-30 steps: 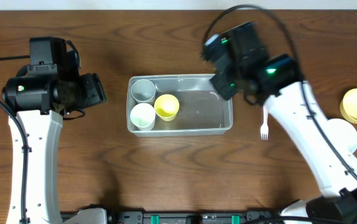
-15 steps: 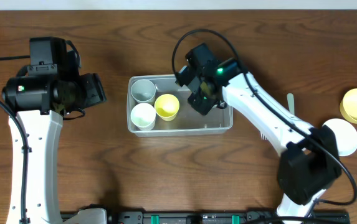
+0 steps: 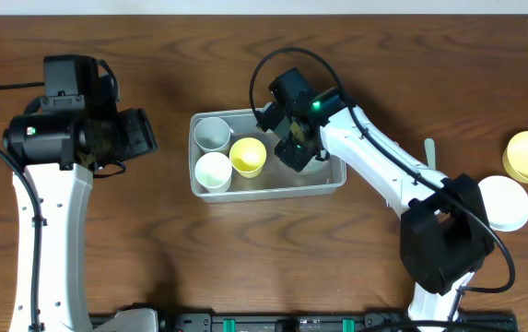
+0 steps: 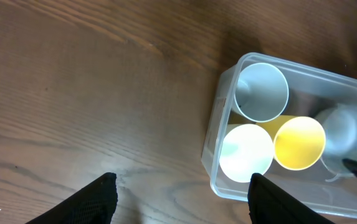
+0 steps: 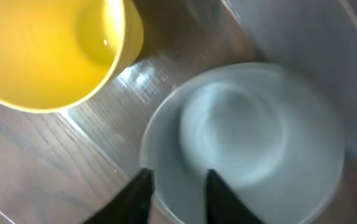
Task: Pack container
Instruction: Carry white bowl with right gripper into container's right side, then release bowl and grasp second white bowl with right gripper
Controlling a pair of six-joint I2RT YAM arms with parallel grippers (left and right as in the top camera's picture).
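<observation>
Table (image 3: 245, 267): brown wood, carrying everything listed.

Right arm (image 3: 383, 171): it is reaching from the lower right of the overhead view up and left, bent at the elbow, wrist tipping down into the container (image 3: 264, 191). The right gripper (image 5: 175, 186) is sitting low inside the container's right half, fingers parted and straddling the rim of a pale cup (image 5: 253, 137). The view is blurred, so contact cannot be confirmed.

Left arm (image 3: 47, 203): it is standing upright at the left of frame, wrist turned right. The left gripper (image 4: 184, 186) is hanging over bare wood just left of the container, fingers spread wide and holding nothing.

Container: it is lying at centre frame, clear and rectangular. Its left half is holding a grey cup (image 3: 212, 133), a white cup (image 3: 212, 171) and a yellow cup (image 3: 247, 157), packed close together.
</observation>
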